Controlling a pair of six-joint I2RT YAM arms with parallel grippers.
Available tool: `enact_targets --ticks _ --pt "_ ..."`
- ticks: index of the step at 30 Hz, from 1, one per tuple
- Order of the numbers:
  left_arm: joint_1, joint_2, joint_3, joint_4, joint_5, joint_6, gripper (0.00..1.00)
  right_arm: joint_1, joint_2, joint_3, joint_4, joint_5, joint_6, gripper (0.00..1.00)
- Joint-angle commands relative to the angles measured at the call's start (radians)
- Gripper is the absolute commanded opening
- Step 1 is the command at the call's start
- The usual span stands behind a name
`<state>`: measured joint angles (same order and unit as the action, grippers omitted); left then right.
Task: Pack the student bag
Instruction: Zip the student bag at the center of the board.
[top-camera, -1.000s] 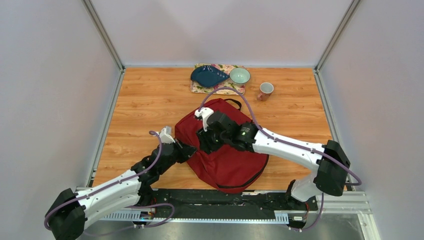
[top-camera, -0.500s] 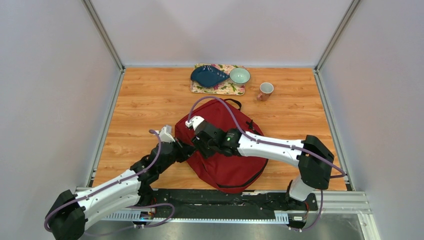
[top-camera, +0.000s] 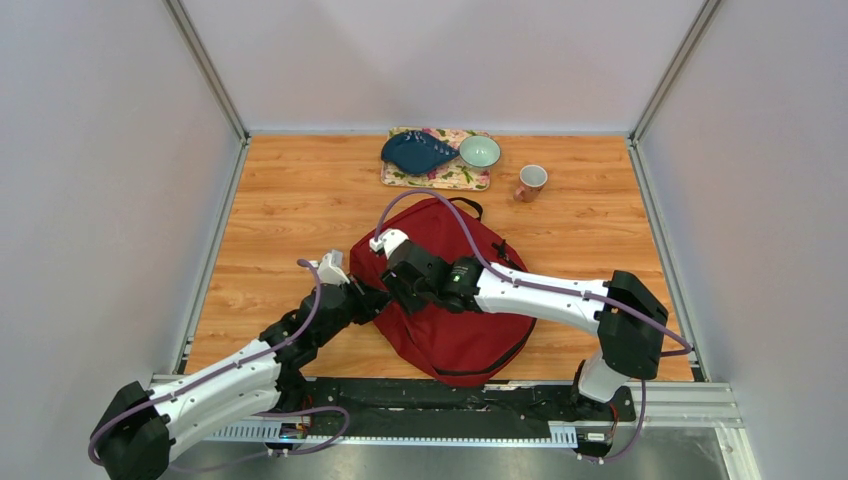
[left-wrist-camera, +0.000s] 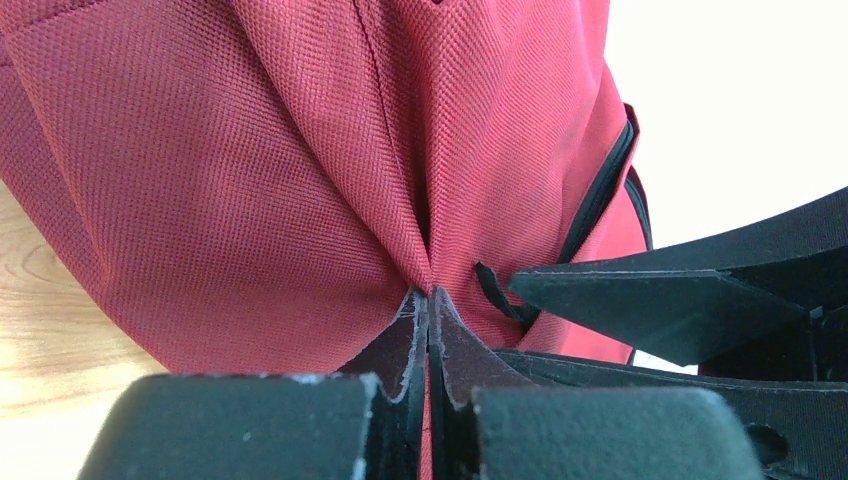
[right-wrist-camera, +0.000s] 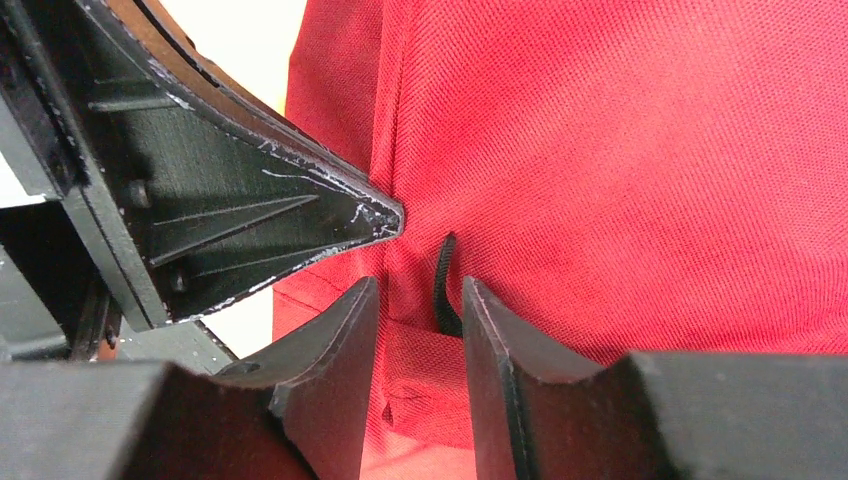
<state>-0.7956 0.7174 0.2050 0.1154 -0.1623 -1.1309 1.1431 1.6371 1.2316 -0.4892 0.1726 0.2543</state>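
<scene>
The student bag (top-camera: 470, 335), dark red with black zippers, lies flat in the middle of the wooden table. My left gripper (top-camera: 376, 300) is at its left edge, shut on a pinched fold of the red fabric (left-wrist-camera: 400, 190), which rises in a ridge from the fingertips (left-wrist-camera: 412, 310). My right gripper (top-camera: 396, 290) reaches over the bag from the right, just beside the left one. Its jaws (right-wrist-camera: 420, 292) stand open a little way apart, one on each side of a black zipper pull (right-wrist-camera: 445, 285) without touching it. The same pull (left-wrist-camera: 494, 290) shows in the left wrist view.
At the back of the table a floral tray (top-camera: 470, 181) carries a dark blue dish (top-camera: 415, 152) and a pale green bowl (top-camera: 480, 151). A mug (top-camera: 531, 181) stands to its right. Grey walls close in the left, right and back.
My right arm has come down a little over the bag, close to the left gripper, and its jaws have narrowed. The left gripper has stayed shut on the fabric.
</scene>
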Motion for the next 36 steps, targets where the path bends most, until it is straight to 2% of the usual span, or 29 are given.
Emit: enact_targets --ticks 1,4,10,18,28,31,36 --pt "0.006 -0.021 0.014 0.059 0.012 0.006 0.00 0.000 -0.020 0.034 0.055 0.011 0.037 0.40" --pt "0.006 -0.030 0.010 0.056 0.004 0.005 0.00 0.000 0.007 0.063 0.009 0.077 0.048 0.40" --pt "0.009 -0.036 0.011 0.052 0.003 0.008 0.00 0.000 0.020 0.052 0.018 0.096 0.057 0.39" --pt "0.007 -0.036 0.010 0.052 0.006 0.005 0.00 -0.002 0.032 0.048 0.008 0.126 0.059 0.29" --pt "0.013 -0.035 0.001 0.072 0.009 0.003 0.00 0.001 0.027 0.011 0.009 0.070 0.053 0.28" --pt "0.013 -0.035 -0.001 0.078 0.012 0.002 0.00 0.001 0.036 0.011 0.004 0.088 0.057 0.25" --pt "0.013 -0.035 -0.006 0.087 0.026 -0.004 0.00 0.000 0.036 0.012 0.004 0.123 0.054 0.15"
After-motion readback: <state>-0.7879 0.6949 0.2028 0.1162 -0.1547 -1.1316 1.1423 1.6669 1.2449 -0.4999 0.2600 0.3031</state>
